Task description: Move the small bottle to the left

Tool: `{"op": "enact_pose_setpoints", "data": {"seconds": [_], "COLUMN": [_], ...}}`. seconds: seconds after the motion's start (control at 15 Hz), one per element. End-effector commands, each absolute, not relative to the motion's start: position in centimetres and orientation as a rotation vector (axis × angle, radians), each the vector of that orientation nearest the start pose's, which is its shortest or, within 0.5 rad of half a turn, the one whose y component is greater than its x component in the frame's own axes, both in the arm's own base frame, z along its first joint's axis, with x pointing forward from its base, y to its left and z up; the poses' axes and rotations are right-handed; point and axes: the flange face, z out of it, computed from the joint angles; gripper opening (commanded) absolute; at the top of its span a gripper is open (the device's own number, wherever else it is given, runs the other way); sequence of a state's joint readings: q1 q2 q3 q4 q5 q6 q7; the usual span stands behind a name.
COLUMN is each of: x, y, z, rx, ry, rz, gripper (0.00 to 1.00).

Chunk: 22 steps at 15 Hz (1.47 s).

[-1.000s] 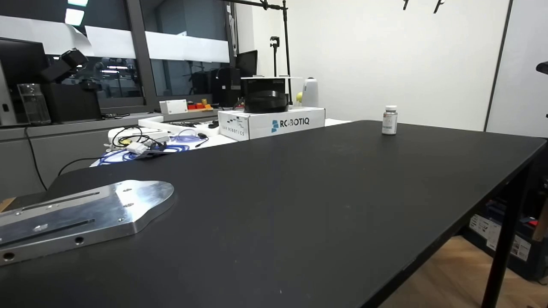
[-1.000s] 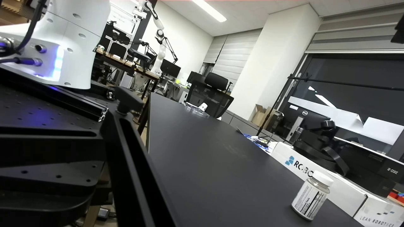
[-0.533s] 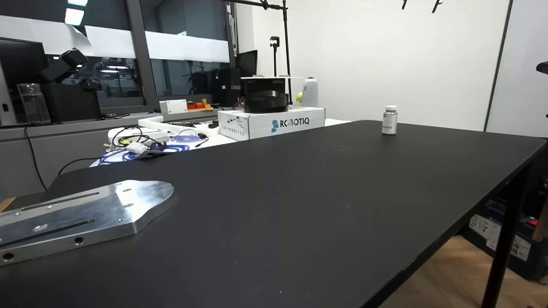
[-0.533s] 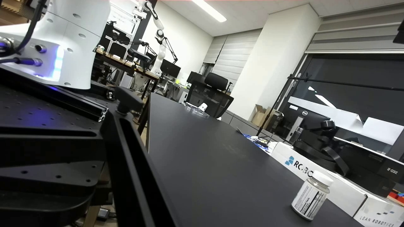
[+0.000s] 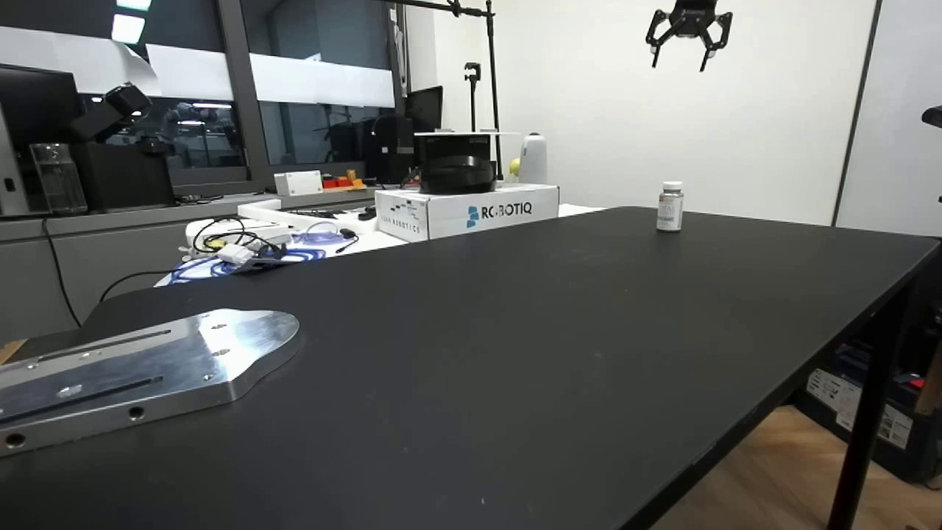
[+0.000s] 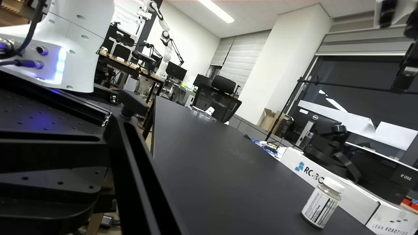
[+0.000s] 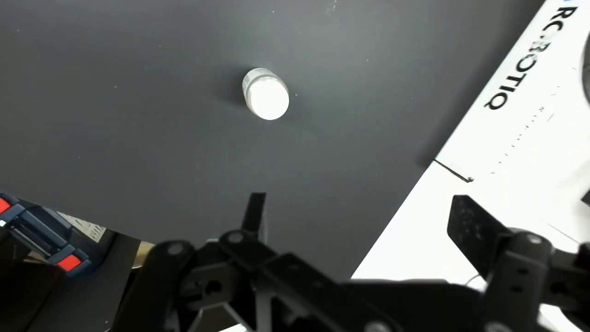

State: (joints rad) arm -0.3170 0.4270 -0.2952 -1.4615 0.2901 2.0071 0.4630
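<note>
Wrist view, left to right: dark blue case (image 7: 41,230), off left of the fingers (image 7: 472,226); small bottle (image 7: 267,97), ahead of them, apart; white box (image 7: 507,120), ahead and right. 2 fingers spread wide, nothing gripped. In an exterior view, left to right: metal plate (image 5: 169,361), far left of and lower than the fingers; small bottle upright on the bench (image 5: 552,353), below them, well apart; arm's end (image 5: 693,9) cut by the top edge, aimed down, slight cant. In an exterior view: white arm base (image 6: 75,45) well left of the fingers; they sit up at the right edge, partly cropped.
</note>
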Motion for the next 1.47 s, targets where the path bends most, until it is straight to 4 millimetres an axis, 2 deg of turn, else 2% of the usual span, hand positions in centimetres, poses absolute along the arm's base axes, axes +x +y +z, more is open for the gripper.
{"op": "enact_pose_setpoints", "data": {"seconds": [0.0, 0.27, 0.67, 1.0, 1.4], "x": [62.1, 62.9, 63.5, 63.0, 62.1], "y": [-36.8, -37.3, -36.7, -36.7, -36.9], "z": [41.2, 35.8, 30.3, 27.2, 24.5], "rx": [-2.546, -2.569, -2.589, -2.573, -2.580], "ry": [1.715, 1.715, 1.709, 1.725, 1.734], "rz": [-0.161, -0.057, 0.026, 0.053, 0.079], "gripper": [1.00, 1.00, 1.00, 1.00, 1.00]}}
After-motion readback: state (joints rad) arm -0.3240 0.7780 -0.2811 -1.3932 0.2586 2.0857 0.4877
